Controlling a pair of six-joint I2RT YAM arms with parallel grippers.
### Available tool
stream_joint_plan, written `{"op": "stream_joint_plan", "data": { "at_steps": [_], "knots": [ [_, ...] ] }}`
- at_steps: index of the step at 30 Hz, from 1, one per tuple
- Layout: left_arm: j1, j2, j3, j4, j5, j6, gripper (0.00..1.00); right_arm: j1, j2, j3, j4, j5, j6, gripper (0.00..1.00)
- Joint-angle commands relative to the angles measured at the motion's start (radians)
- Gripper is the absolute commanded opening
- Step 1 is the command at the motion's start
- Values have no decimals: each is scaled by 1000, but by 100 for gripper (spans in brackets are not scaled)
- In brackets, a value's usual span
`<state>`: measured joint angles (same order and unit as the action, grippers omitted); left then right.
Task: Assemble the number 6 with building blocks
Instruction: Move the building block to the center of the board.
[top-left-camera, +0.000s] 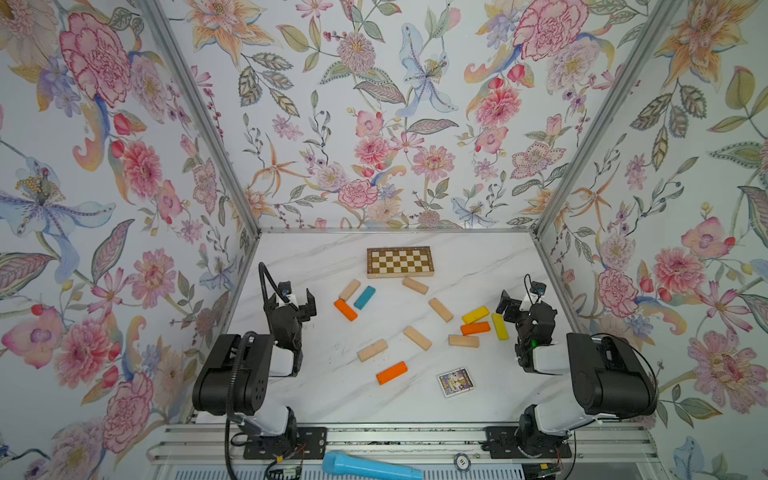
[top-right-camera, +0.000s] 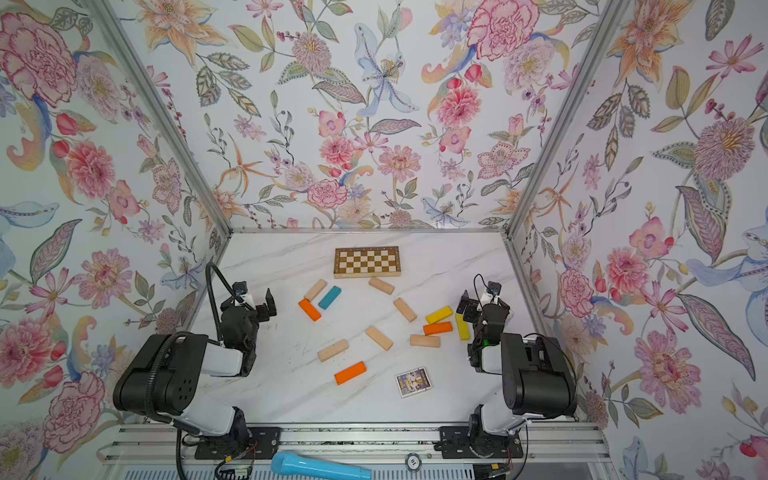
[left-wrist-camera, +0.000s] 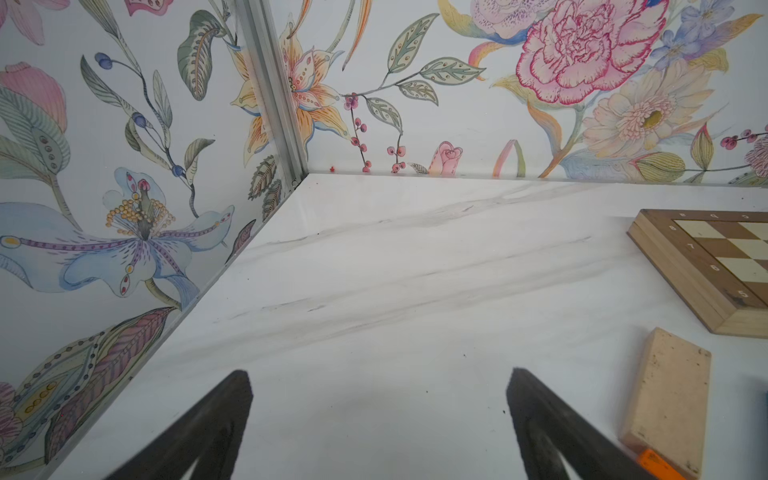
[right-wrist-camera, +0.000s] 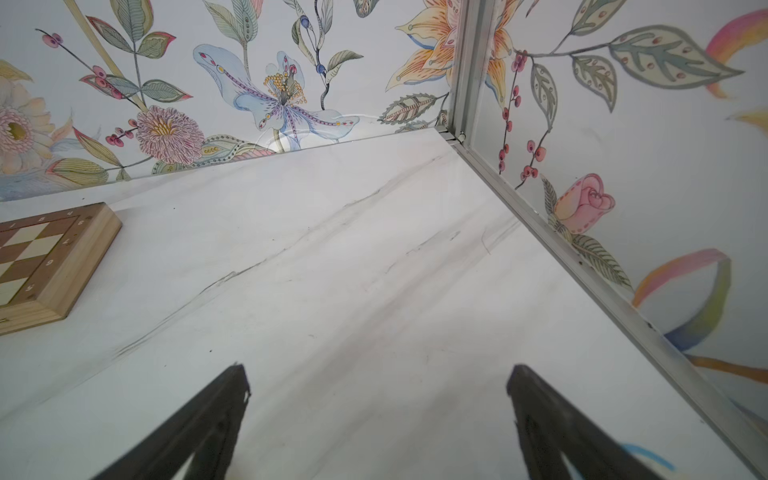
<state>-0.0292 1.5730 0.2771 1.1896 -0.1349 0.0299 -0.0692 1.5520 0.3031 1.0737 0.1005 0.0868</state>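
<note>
1. Twelve building blocks (top-left-camera: 417, 337) lie scattered flat on the white marble surface (top-left-camera: 316, 374), between the two arms.
2. The teal block (top-left-camera: 364, 297) lies near the checkered board (top-left-camera: 400, 262).
3. The left jaws stand wide apart, empty, over bare surface.
4. The right jaws stand wide apart, empty, near a yellow block (top-left-camera: 500, 326).

Building blocks (top-right-camera: 379, 337) lie scattered on the table (top-right-camera: 291, 399) near a checkered board (top-right-camera: 367, 262).
</note>
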Motion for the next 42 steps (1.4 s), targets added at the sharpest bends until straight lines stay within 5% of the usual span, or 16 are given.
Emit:
{"op": "stream_joint_plan", "data": {
  "at_steps": [1, 42],
  "knots": [
    [3, 4, 6, 8, 16, 10, 99, -6, -7, 6, -5, -8, 7, 99],
    [10, 4, 9, 0, 30, 6, 99, -6, -7, 7, -4, -7, 7, 99]
  ]
}}
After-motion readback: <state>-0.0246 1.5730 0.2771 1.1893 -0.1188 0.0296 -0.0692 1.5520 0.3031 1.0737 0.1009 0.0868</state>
